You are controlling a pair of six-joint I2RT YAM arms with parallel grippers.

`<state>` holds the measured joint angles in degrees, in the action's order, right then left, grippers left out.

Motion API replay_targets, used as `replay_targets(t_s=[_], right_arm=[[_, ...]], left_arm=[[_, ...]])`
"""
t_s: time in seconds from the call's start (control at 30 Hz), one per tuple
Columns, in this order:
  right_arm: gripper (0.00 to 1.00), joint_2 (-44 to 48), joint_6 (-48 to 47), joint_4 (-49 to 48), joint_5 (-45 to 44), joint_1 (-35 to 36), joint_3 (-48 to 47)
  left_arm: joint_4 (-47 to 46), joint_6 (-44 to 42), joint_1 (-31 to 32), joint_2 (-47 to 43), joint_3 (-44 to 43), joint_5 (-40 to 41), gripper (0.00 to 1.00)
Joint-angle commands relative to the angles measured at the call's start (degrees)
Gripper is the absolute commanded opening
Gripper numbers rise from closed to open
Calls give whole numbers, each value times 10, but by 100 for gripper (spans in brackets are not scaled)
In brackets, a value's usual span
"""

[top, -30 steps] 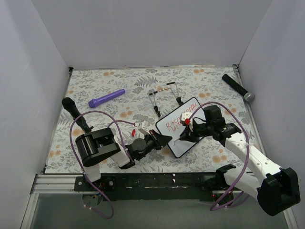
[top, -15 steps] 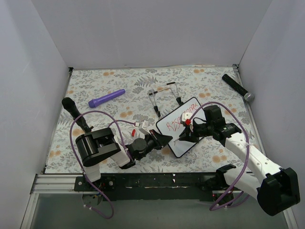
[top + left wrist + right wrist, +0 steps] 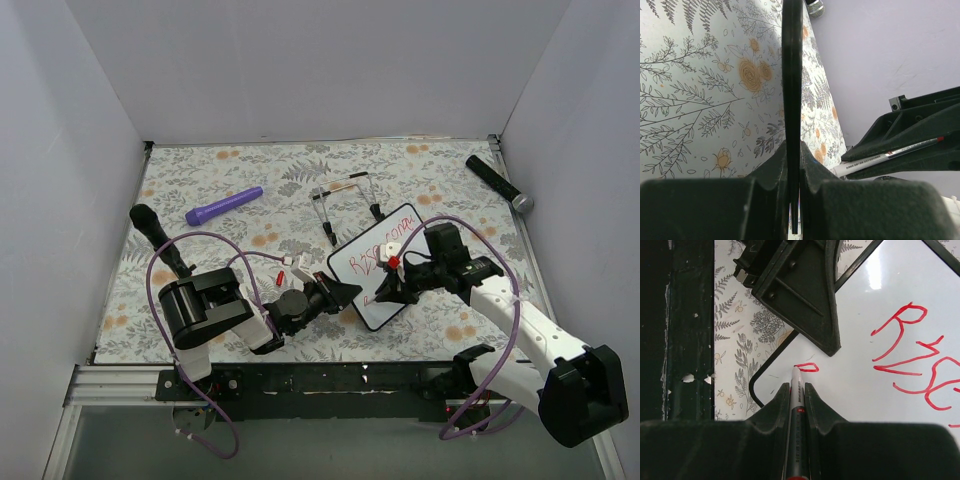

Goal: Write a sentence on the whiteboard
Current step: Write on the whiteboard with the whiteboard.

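Top external view: the whiteboard (image 3: 395,220) lies in the middle-right of the table, its long axis running from near-left to far-right; the left gripper (image 3: 345,291) is clamped shut on its near-left edge; the right gripper (image 3: 392,290) is closed on a red-capped marker (image 3: 396,261) above the board's near half; the sentence (image 3: 372,258) reads "Rise", then small letters, probably "conqu".

Left wrist view: the board appears edge-on between the closed jaws; print on the marker barrel is too small to read.

Right wrist view: the marker tip touches the board just beside a small red loop, below the "R"; unwritten surface extends to the right of the tip, so the second line should probably run that way; the right arm does the writing.
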<state>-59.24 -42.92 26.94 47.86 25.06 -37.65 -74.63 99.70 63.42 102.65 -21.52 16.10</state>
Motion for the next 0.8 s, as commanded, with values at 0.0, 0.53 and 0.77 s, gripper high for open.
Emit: replay_targets(t_s=[0.0, 0.53, 0.77], right_arm=[[1, -10, -27, 29, -5, 7, -8], [1, 4, 3, 9, -84, -6, -7], [1, 21, 18, -3, -68, -25, -16]], left_arm=[[-119, -18, 0, -13, -7, 6, 0], [-123, -23, 0, -22, 4, 11, 0], [-129, -22, 0, -14, 5, 6, 0]])
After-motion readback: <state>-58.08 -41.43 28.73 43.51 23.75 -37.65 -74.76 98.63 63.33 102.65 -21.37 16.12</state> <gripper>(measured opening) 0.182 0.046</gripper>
